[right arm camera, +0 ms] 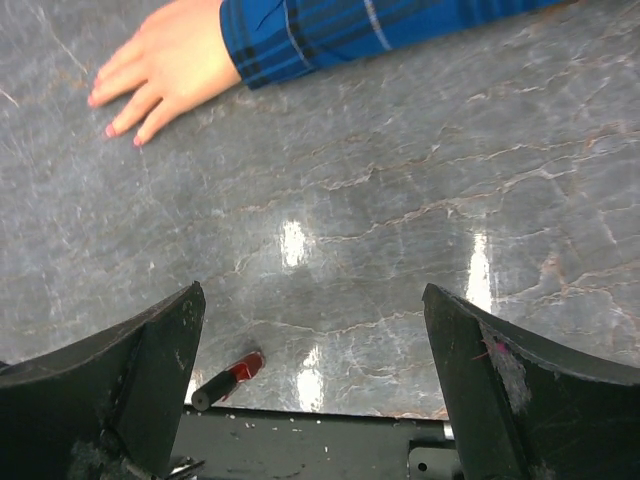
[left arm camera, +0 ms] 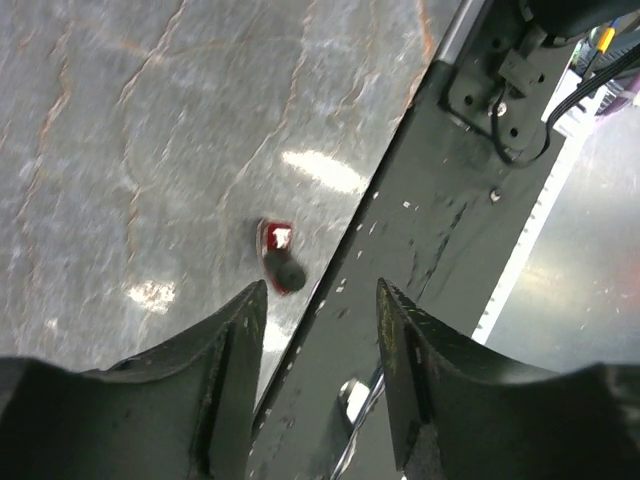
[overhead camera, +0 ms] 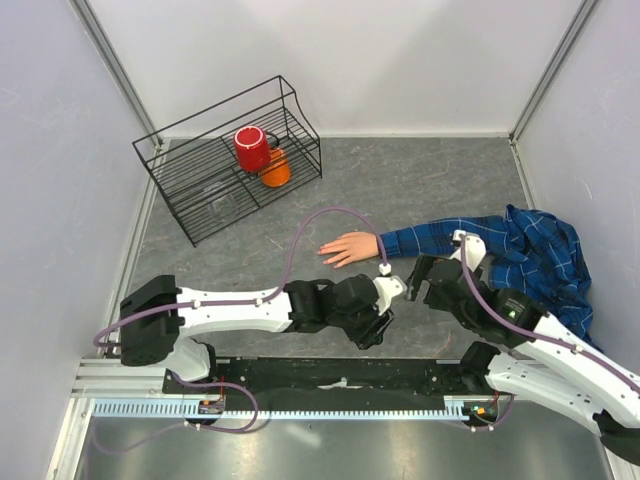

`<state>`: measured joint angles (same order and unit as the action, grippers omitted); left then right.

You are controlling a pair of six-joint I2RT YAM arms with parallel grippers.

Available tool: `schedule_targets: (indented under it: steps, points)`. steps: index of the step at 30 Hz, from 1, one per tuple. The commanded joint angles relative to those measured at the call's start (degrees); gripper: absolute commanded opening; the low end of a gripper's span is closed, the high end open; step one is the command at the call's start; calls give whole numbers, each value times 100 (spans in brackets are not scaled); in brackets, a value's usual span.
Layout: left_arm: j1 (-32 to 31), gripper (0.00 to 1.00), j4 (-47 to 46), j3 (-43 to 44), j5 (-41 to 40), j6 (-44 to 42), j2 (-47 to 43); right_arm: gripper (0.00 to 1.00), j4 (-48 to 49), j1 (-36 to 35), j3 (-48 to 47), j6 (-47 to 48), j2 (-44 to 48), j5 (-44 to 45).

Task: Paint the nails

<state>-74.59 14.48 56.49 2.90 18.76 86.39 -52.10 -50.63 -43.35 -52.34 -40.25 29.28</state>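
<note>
The peach fake hand (overhead camera: pixel 350 247) lies flat on the grey table with its blue plaid cuff (overhead camera: pixel 430 240). In the right wrist view the hand (right arm camera: pixel 165 65) sits at the top left and its nails (right arm camera: pixel 110 130) look pale pink. A small red polish bottle with a dark cap (right arm camera: pixel 228 378) lies on its side by the black base rail; it also shows in the left wrist view (left arm camera: pixel 277 255). My left gripper (left arm camera: pixel 320 295) is open and empty, just above the bottle and the rail. My right gripper (right arm camera: pixel 312 295) is wide open and empty, near the cuff.
A black wire rack (overhead camera: pixel 200 175) at the back left holds a red mug (overhead camera: pixel 250 148) and an orange cup (overhead camera: pixel 275 170). The plaid shirt is heaped at the right (overhead camera: pixel 545 250). The black base rail (overhead camera: pixel 330 375) runs along the near edge.
</note>
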Motion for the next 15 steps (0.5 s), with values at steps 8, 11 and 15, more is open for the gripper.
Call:
schedule_targets:
  steps: [8, 11, 15]
  points:
    - [-372, 48, 371, 618, -1212, -58, 616, 98, -170, -17, 64, -128, 158, 430]
    - [-372, 48, 406, 600, -1291, -5, 677, 98, -169, -17, 55, -119, 175, 438]
    - [-381, 44, 406, 530, -1222, 66, 765, 98, -169, -26, 46, -128, 228, 473]
